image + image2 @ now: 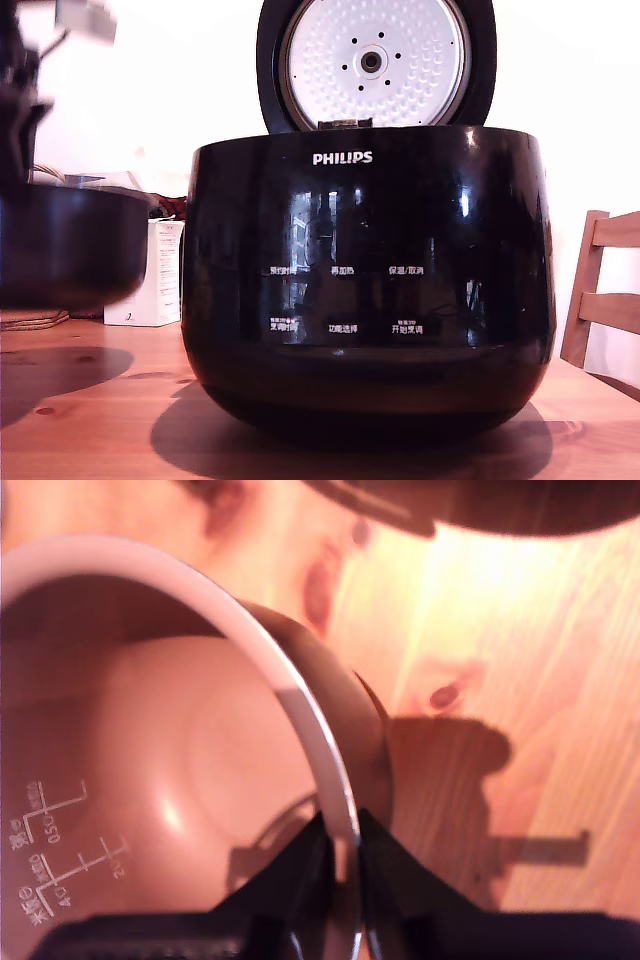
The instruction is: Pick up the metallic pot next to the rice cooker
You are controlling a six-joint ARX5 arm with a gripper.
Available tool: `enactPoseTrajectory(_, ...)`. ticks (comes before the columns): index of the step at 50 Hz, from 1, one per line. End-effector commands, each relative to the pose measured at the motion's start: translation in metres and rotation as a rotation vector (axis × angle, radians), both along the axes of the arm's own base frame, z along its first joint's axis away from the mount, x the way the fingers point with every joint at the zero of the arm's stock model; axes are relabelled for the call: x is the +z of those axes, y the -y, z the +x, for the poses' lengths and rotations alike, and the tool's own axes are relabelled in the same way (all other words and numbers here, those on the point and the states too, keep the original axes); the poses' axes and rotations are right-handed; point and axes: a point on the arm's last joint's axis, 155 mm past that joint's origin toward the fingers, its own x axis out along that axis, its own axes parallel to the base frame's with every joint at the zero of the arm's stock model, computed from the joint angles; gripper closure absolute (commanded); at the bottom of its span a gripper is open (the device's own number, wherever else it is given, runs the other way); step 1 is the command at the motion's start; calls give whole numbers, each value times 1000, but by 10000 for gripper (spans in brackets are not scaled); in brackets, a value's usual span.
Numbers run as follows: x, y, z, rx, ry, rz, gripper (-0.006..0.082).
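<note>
Dark metal walling of the pot [200,770] is pinched at its pale rim between the narrowed jaws of the tool [342,865], so it hangs clear of the tabletop [500,660], beside the rice cooker [370,280].

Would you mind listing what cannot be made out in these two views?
- Metallic pot: exterior view, blurred and cut off by the left edge.
- Gripper: wrist view, fingers straddle the pot's rim; their base is cut off.
- Measuring marks inside the pot: wrist view, too blurred to read.
- Rice cooker: interior hidden by its front wall.
</note>
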Motion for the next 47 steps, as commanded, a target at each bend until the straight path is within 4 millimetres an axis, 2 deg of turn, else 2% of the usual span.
enactPoseTrajectory(1,27,5,4,8,62,-16,789)
enactPoseTrajectory(11,59,11,-13,37,37,-26,789)
enactPoseTrajectory(18,74,13,-29,71,4,-37,789)
enactPoseTrajectory(24,86,14,-27,108,32,-60,789)
enactPoseTrajectory(47,91,14,-26,122,47,-71,788)
